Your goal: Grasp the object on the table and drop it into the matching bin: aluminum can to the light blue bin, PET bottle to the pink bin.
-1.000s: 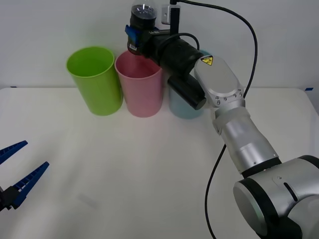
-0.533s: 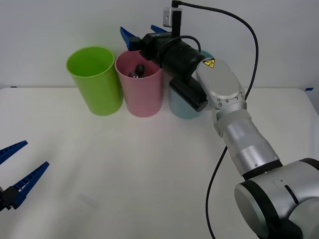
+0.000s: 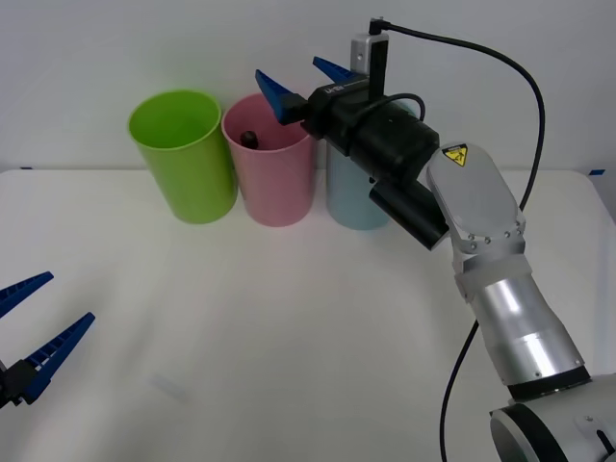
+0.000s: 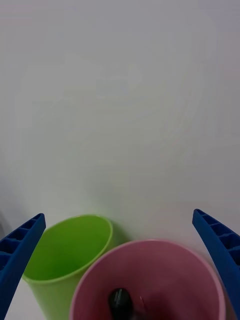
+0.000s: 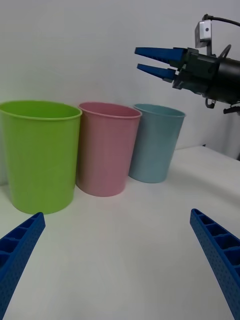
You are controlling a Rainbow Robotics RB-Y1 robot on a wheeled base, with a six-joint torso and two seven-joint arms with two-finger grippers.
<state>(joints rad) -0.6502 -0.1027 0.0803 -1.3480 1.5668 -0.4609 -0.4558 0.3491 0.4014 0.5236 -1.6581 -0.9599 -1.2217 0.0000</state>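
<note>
The PET bottle (image 3: pixel 248 138) lies inside the pink bin (image 3: pixel 274 183), with only its dark top showing over the rim. In the right wrist view the bottle (image 4: pixel 120 301) rests low against the pink bin's inner wall (image 4: pixel 175 280). My right gripper (image 3: pixel 303 83) hovers open and holds nothing, above the pink bin's right side. The left wrist view shows the right gripper (image 5: pixel 156 60) high over the bins. My left gripper (image 3: pixel 38 320) stays open well above the table's near left.
A lime green bin (image 3: pixel 183 154) stands left of the pink one, the three bins in a row at the back of the white table (image 3: pixel 289 327). A black cable (image 3: pixel 510 87) arcs over the right arm. A wall rises close behind the bins.
The right gripper held the bottle over the pink bin, then opened. The bottle fell into the bin. The arm has since drawn back to the right. The left arm stayed still.
</note>
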